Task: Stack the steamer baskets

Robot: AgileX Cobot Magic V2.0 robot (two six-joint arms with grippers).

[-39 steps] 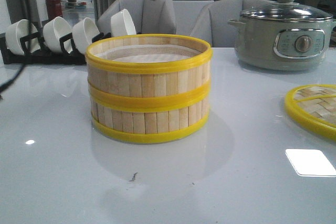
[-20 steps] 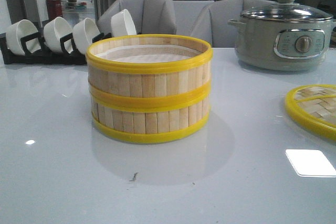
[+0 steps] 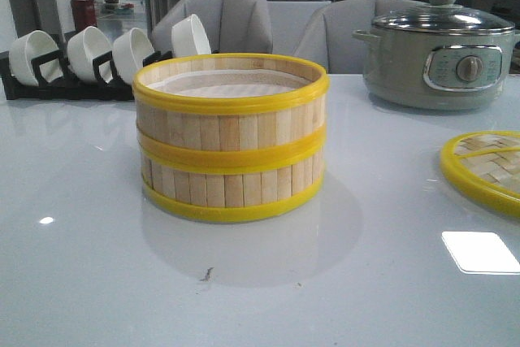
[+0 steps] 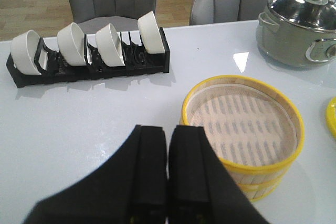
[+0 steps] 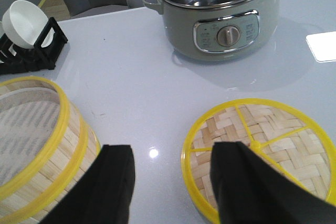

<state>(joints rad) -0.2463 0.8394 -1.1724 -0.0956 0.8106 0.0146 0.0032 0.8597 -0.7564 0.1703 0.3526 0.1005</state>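
The two steamer baskets stand stacked in the middle of the table, the upper basket (image 3: 231, 123) squarely on the lower basket (image 3: 231, 191). The pale slatted floor shows inside the top one (image 4: 242, 121). My left gripper (image 4: 168, 129) is shut with nothing between its fingers; it hovers over the table beside the stack, apart from it. My right gripper (image 5: 174, 149) is open and empty, above the bare table between the stack (image 5: 39, 145) and the lid. Neither gripper appears in the front view.
A flat woven lid (image 3: 486, 166) with a yellow rim lies at the right (image 5: 262, 145). A grey-green electric pot (image 3: 439, 54) with a glass lid stands at the back right. A black rack of white bowls (image 3: 73, 67) lines the back left. Chairs stand behind the table.
A dark arm at the top of the front view and a cable at the left edge, seen a second ago, are gone from view. The stack has not moved.
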